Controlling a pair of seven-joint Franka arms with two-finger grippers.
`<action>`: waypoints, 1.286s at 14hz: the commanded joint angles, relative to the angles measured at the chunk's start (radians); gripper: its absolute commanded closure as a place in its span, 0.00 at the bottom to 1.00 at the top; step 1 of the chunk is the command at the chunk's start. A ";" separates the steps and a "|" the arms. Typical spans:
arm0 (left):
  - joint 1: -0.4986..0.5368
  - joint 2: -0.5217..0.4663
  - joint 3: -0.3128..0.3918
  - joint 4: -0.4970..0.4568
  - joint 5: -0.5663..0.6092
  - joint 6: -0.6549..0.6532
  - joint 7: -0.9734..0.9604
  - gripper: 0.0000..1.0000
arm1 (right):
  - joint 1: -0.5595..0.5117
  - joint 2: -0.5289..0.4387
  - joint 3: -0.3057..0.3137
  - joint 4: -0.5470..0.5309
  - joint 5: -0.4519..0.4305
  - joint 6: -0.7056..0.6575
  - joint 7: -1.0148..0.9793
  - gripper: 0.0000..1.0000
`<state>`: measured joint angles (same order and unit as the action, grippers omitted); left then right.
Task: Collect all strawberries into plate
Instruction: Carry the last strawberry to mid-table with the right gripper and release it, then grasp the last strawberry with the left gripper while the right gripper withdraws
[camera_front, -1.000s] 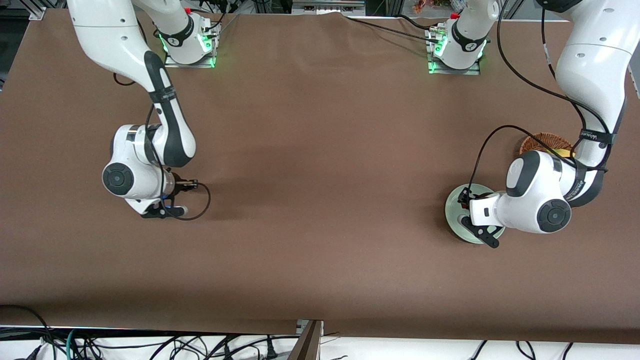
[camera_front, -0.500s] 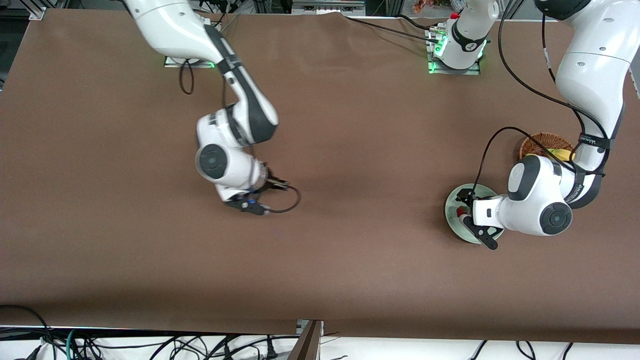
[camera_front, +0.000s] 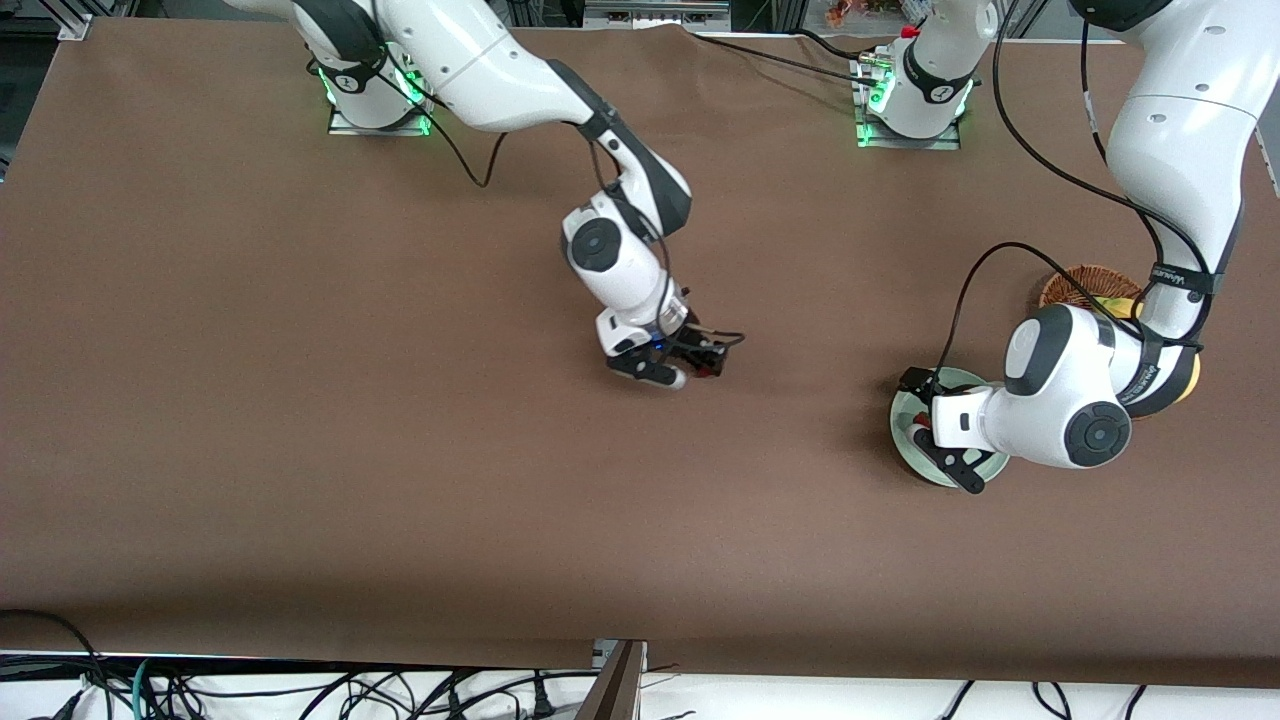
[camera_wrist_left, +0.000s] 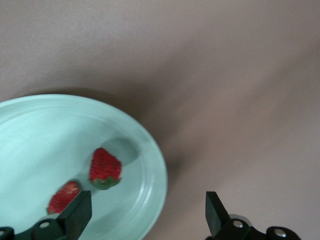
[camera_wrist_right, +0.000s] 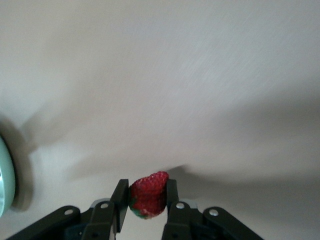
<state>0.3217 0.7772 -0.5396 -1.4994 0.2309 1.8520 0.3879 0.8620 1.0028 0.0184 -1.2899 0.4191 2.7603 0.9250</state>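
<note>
We carry a strawberry (camera_wrist_right: 148, 202) pinched in our right end effector (camera_wrist_right: 146, 206) over the worktop (camera_front: 400, 450) toward the plate (camera_wrist_left: 145, 150), while our left end effector (camera_wrist_left: 145, 217) hangs spread above it

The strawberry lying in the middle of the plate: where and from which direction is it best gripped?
Probably from straight above, closing across the red body of the strawberry, not its green cap. It lies flat on the plate, apart from the second berry, and the raised rim hinders a sideways approach.
</note>
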 joint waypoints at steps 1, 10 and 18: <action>-0.016 -0.036 -0.028 -0.024 -0.010 -0.016 -0.122 0.00 | 0.032 0.088 -0.003 0.130 0.020 0.007 0.021 1.00; -0.128 -0.035 -0.074 -0.051 0.007 0.006 -0.628 0.00 | -0.096 -0.067 -0.051 0.181 -0.029 -0.386 -0.110 0.00; -0.292 -0.024 -0.062 -0.179 0.072 0.326 -1.067 0.00 | -0.402 -0.300 -0.086 0.179 -0.149 -1.063 -0.564 0.00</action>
<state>0.0493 0.7724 -0.6138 -1.6202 0.2470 2.1033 -0.5777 0.4846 0.7610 -0.0569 -1.0832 0.3411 1.8118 0.4425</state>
